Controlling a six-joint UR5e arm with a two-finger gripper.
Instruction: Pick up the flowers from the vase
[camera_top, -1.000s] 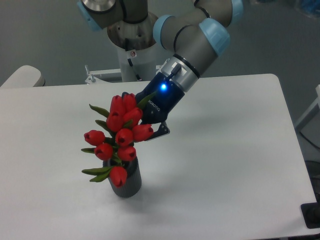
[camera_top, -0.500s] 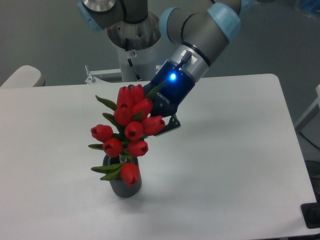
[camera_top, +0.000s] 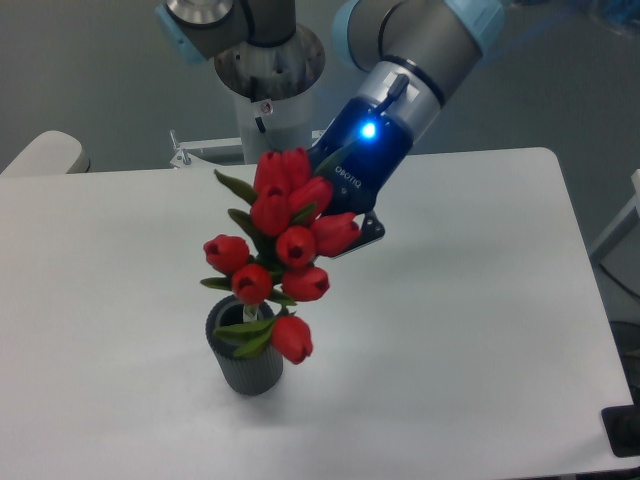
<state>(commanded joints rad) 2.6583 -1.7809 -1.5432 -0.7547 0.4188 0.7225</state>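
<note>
The flowers (camera_top: 283, 248), a bunch of red closed tulip buds with narrow green leaves, hang tilted above the vase (camera_top: 245, 361), their lowest bud just right of its rim. The vase is small, dark grey and ribbed, and stands upright on the white table (camera_top: 450, 330). My gripper (camera_top: 340, 232), dark blue with a lit blue light, reaches in from the upper right behind the bunch and is shut on the flowers. The buds cover most of its fingers; one fingertip (camera_top: 366, 229) pokes out to the right. The stems are mostly hidden.
The arm's base column (camera_top: 268, 100) rises behind the table's far edge. A pale rounded object (camera_top: 42, 155) sits off the table's far left corner. A dark block (camera_top: 622, 430) lies past the right front corner.
The gripper has risen and moved right with the flowers in it. The bunch has lifted, and its lowest bud now sits just right of the vase's mouth. The vase has stayed in place.
</note>
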